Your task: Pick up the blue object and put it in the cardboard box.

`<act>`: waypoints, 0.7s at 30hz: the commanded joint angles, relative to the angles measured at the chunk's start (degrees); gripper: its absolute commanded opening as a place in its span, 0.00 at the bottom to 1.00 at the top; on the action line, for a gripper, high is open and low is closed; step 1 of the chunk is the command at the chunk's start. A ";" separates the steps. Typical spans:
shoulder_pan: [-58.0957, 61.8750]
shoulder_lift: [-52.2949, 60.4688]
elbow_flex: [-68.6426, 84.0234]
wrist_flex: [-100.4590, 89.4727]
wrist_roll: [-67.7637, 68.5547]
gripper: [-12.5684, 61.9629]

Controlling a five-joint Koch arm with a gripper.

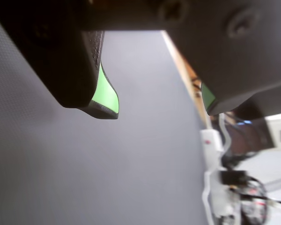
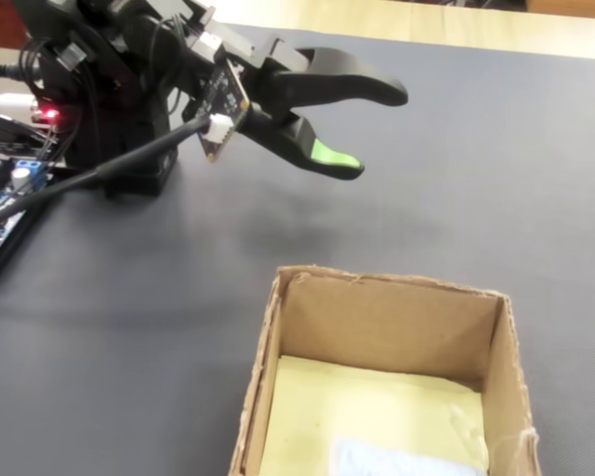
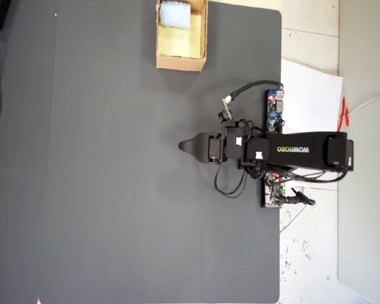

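The pale blue object (image 3: pixel 174 14) lies inside the cardboard box (image 3: pixel 180 63), at its far end in the overhead view. The fixed view shows only its edge (image 2: pixel 407 463), on the box's yellow floor in front of the brown wall (image 2: pixel 387 327). My gripper (image 2: pixel 372 129) hovers over the dark mat, well away from the box, with its jaws spread and nothing between them. From overhead the gripper (image 3: pixel 182 147) points left near the mat's middle. In the wrist view the gripper (image 1: pixel 159 110) shows two green-padded tips over bare mat; neither box nor blue object appears there.
A white paper sheet (image 3: pixel 310 95) lies off the mat's right edge. Circuit boards (image 3: pixel 275 107) and cables surround the arm's base (image 3: pixel 316 151). In the fixed view, electronics with a red light (image 2: pixel 48 114) sit at the left. The mat's edge and wiring (image 1: pixel 234 187) show in the wrist view.
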 commanded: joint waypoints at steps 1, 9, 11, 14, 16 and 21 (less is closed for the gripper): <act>-0.26 5.10 2.29 2.99 2.90 0.65; -0.18 5.10 2.20 17.67 2.29 0.65; -0.18 5.01 2.20 17.49 2.37 0.64; -0.09 5.01 2.20 17.40 2.37 0.64; 0.00 5.01 2.20 17.31 2.37 0.64; 0.00 5.01 2.20 17.31 2.37 0.64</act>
